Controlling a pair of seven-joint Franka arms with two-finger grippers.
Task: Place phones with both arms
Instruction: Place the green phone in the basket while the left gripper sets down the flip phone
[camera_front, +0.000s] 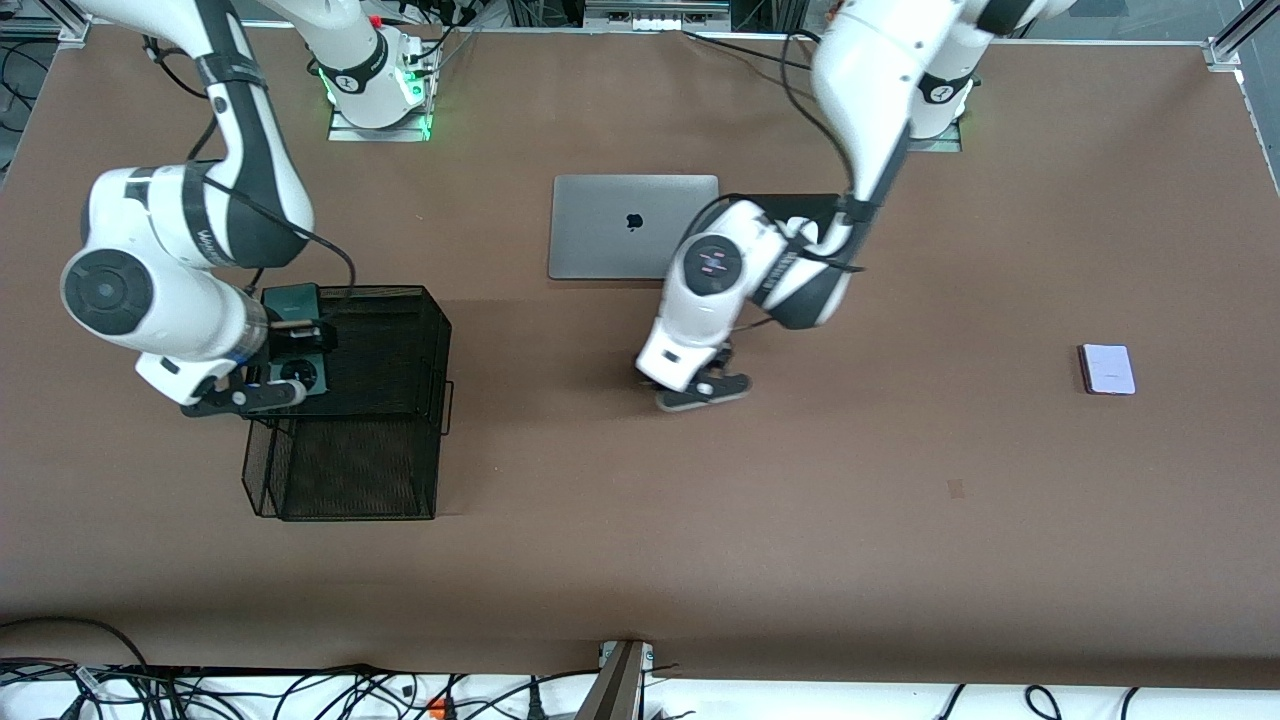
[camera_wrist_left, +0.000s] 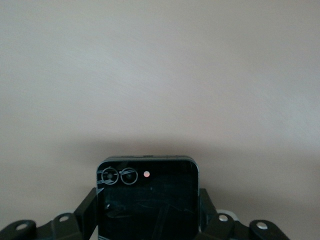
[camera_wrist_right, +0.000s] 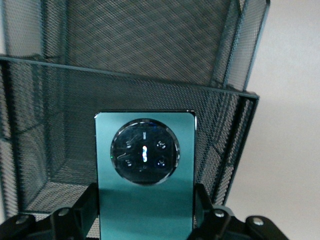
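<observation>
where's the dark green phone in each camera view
Front view: the dark-green phone shows in the right gripper, over the black mesh basket at the right arm's end of the table.
Left wrist view: not in it; only the black phone shows there.
Right wrist view: low centre, between the gripper's fingers.
Shared landmark: the mesh basket, in the front and right wrist views.

You have the mesh basket (camera_front: 345, 400) at the right arm's end of the surface (camera_front: 640, 520). The right pincer (camera_front: 285, 360) is over the basket, clamped on the long phone (camera_wrist_right: 145, 175). The laptop (camera_front: 620, 226) lies mid-surface, near the arm bases. The left pincer (camera_front: 705, 385) sits nearer to the front camera than the laptop, low over the bare surface, its fingers (camera_wrist_left: 85, 212) pressed on the square phone (camera_wrist_left: 147, 197). A third phone (camera_front: 1107, 369) lies alone toward the left arm's end, well apart from everything.
</observation>
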